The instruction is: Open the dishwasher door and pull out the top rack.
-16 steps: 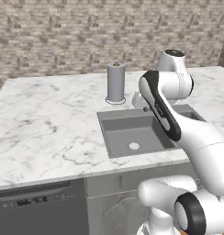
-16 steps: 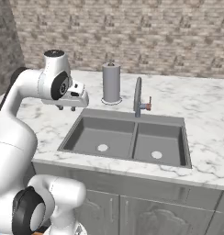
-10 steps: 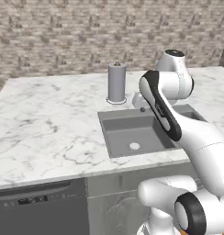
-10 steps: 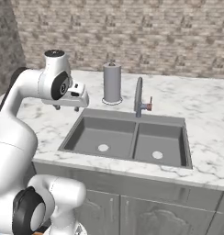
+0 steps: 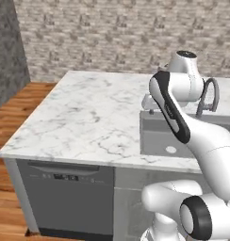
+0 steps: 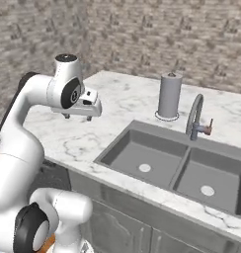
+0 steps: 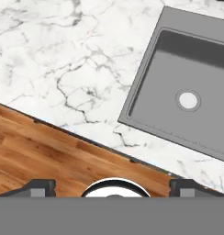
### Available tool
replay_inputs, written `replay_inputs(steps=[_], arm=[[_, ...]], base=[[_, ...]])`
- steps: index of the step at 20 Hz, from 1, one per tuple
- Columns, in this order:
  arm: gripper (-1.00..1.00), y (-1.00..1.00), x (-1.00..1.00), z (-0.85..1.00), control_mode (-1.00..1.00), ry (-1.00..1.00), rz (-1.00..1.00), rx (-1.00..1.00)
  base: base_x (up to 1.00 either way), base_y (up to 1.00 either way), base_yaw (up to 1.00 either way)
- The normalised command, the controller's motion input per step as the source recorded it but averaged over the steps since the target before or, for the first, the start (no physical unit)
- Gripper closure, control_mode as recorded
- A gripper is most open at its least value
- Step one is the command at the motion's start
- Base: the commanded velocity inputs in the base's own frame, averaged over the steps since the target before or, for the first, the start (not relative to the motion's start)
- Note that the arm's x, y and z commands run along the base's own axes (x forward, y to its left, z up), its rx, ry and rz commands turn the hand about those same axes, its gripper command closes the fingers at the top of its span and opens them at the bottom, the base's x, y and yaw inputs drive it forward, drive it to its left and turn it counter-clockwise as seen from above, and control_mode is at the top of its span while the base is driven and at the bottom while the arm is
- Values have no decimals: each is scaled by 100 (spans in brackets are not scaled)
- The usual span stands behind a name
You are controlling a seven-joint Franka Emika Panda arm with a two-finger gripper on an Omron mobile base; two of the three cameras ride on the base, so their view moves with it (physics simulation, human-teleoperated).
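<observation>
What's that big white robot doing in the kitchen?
The white robot arm holds its tool up in the air over the white marble counter, next to the grey double sink. The tool is open and holding nothing. Its job is the dark-grey dishwasher door under the counter, which is shut, so nothing has been pulled out yet. A grey paper towel roll and a curved grey tap stand by the sink, untouched.

Dishwasher door [image 5: 65, 197] sitting closed under the surface [image 5: 95, 115], left of the sink [image 6: 179, 165]. Faucet [image 6: 195, 118] standing behind the sink, paper towel roll [image 6: 169, 95] just left of it. End effector [image 6: 80, 116] hanging over the surface, left of the sink.
</observation>
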Motion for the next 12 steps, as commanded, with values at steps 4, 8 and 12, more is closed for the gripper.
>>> replay_inputs(steps=[4,8,12], arm=[[-100,0,0,0,100,0,0,0],[-100,0,0,0,100,0,0,0],[-100,0,0,0,100,0,0,0]], base=[[-21,-14,58],[0,-28,55],[16,-40,47]])
